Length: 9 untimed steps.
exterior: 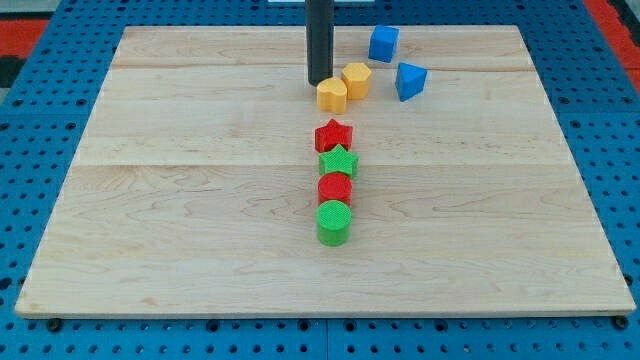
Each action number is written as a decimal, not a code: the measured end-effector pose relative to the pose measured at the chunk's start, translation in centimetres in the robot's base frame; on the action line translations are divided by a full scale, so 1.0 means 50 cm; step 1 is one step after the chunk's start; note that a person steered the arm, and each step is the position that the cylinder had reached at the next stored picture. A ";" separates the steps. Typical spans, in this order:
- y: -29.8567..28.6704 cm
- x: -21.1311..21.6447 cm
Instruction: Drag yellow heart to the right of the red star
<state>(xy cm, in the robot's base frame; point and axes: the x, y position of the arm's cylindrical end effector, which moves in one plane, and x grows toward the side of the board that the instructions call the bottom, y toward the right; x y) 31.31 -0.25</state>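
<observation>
the yellow heart lies just right of my tip, almost touching it, above the red star; my tip is a bare rod holding nothing; no writing is visible

Centre column: red star, green star, red block and green cylinder stand touching, forming a short line mid-table.
Right of red star: open wood.
Above: yellow heart, yellow hexagon, my tip crowd together.
</observation>
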 end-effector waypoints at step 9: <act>0.136 0.185</act>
<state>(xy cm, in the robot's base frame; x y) 40.56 6.55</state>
